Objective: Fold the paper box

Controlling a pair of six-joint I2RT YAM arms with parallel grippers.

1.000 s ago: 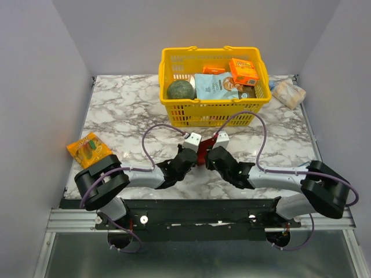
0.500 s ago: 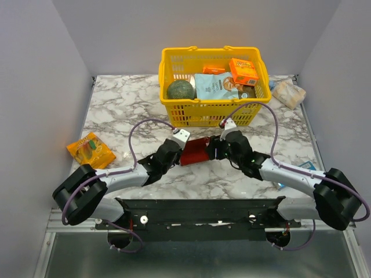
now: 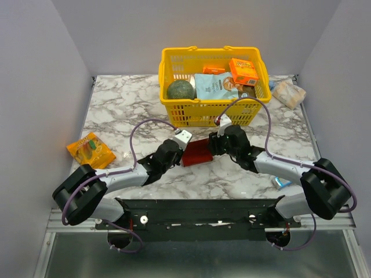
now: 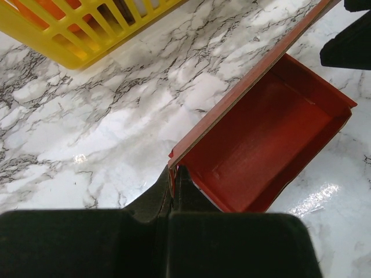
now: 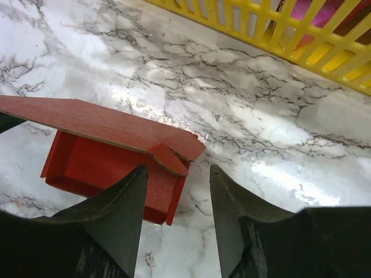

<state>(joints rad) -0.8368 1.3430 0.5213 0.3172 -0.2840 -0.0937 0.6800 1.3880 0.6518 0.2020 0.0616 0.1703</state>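
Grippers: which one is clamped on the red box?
The left gripper, pinching a wall of the red box; the right gripper is open beside it.

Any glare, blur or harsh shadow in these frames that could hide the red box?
Top external: even light, sharp, soft shadows only. Left wrist: glare patches on the marble table, paper box clear, bottom foreground dark and blurred. Right wrist: strong sheen on the marble, box edges crisp.
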